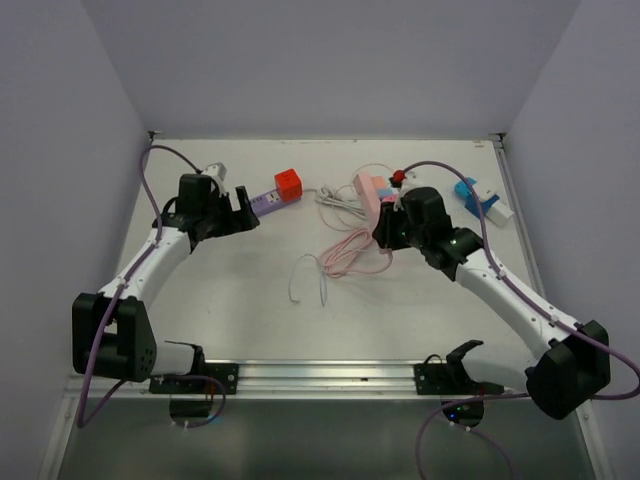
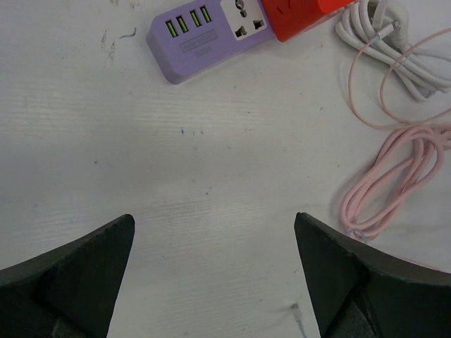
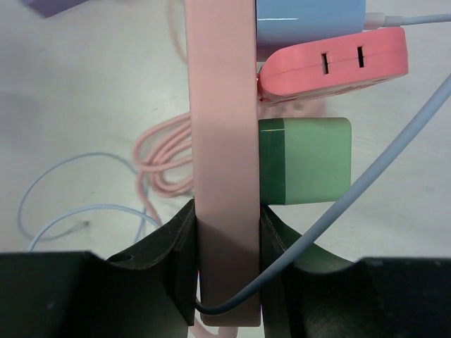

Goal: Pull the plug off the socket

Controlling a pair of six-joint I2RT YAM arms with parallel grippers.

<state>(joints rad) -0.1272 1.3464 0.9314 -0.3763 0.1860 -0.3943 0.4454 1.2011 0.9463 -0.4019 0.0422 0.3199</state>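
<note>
Where the white tabletop (image 1: 230,310) meets pale lavender walls (image 1: 320,60) at the back and on both sides, we find a closed-in bay. A metal rail (image 1: 320,375) runs along its near edge by the arm bases. Close up, the surface shows faint scuffs and specks.

The pink power strip (image 3: 222,141) is at the back, right of centre. Our right gripper (image 3: 227,271) is clamped across its narrow end, one finger pressed on each long side. The strip is lifted off the table. Four things sit along one face of it: the green plug (image 3: 306,160) nearest the fingers, a coral adaptor (image 3: 331,67) just beyond, then a blue plug (image 3: 310,17) and something orange. A light blue cable (image 3: 380,169) sweeps past the green plug's corner, over one finger and round the end of the strip. On the strip's other side a pink cable coil (image 3: 165,165) lies on the table.

Our left gripper (image 2: 211,274) hovers over bare table with its jaws spread wide, holding nothing. Ahead of it lies a purple power strip (image 2: 204,39) with a red cube (image 2: 303,17) touching its end, and a bundle of white cable (image 2: 384,42) lies just past that. At the far right, apart from the rest, lies a blue and white block (image 1: 480,198).
</note>
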